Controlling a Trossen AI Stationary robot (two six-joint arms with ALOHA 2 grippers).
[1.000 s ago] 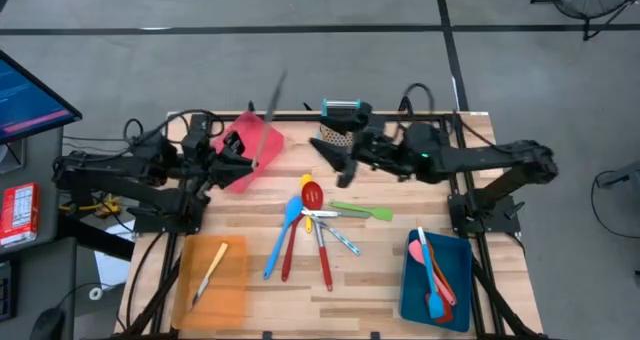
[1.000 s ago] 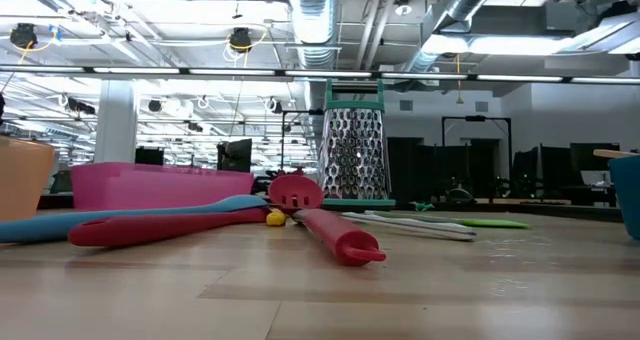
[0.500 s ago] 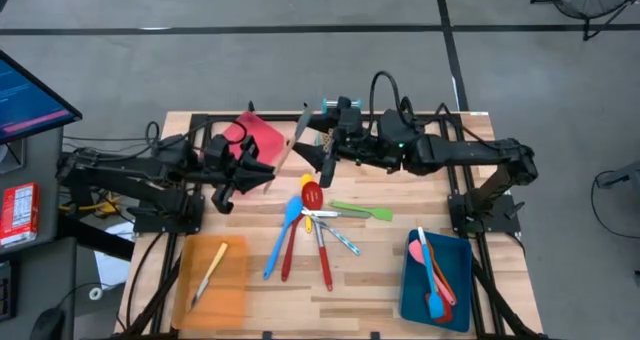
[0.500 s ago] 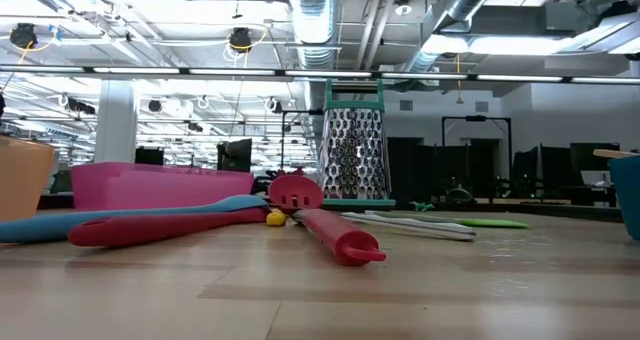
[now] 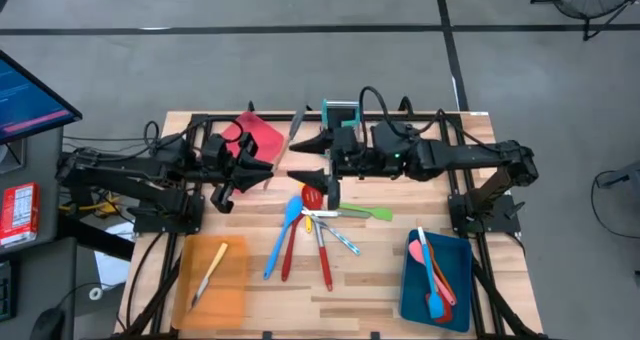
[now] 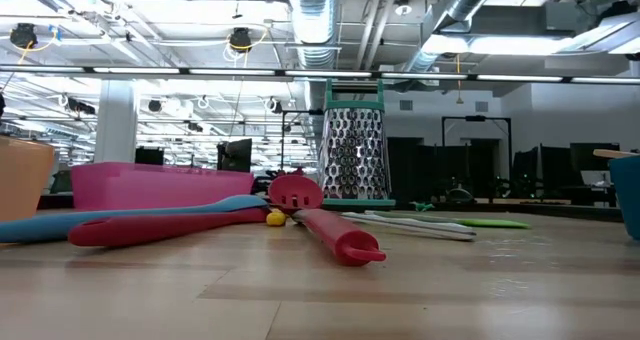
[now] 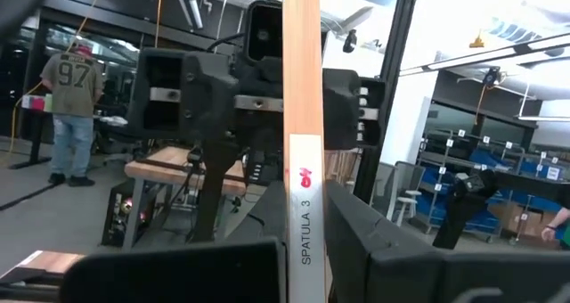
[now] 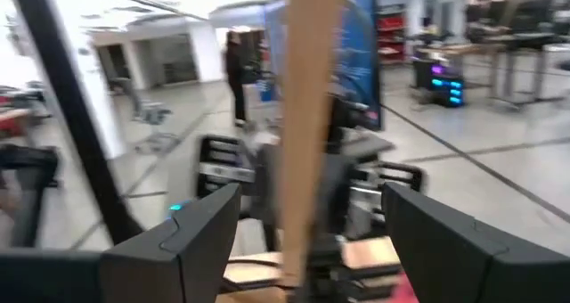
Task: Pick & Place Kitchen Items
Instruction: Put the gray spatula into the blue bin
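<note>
**Once Lined Up, Poised for a Mid-Air Handover**

While clamping the wooden spatula (image 7: 301,116) narrowly by its handle, held the left tool (image 5: 268,166) above the worktop (image 5: 370,280) at the edge of the pink tray (image 5: 262,132), much as half a second before. Swung the right tool (image 5: 308,158) in meanwhile. A second ago, hung back by the box grater (image 6: 352,150), well apart from the spatula. Now reached, open, to just short of the handle, with no contact visible. Shifted the spatula too, from a slant over the pink tray to near upright between the two tools, with the label "SPATULA 3" turned toward the left wrist camera.

Read as a handover about to close rather than a placement. Still needed: closing the right tool on the handle, releasing the left, then carrying the spatula off, probably toward the blue tray (image 5: 460,290), already stocked with several utensils. Risked a slip or a twist of the long handle if let go before a firm grip on the right.

Left the rest untouched: blue spoon (image 5: 290,213), red spoon (image 5: 312,196), green spatula (image 5: 368,213) and silvery cutlery (image 5: 320,214) in a loose cluster mid-worktop, plus one pale utensil (image 5: 210,270) on the orange tray (image 5: 230,290). Judged well short of finished, with that cluster yet to sort.
</note>
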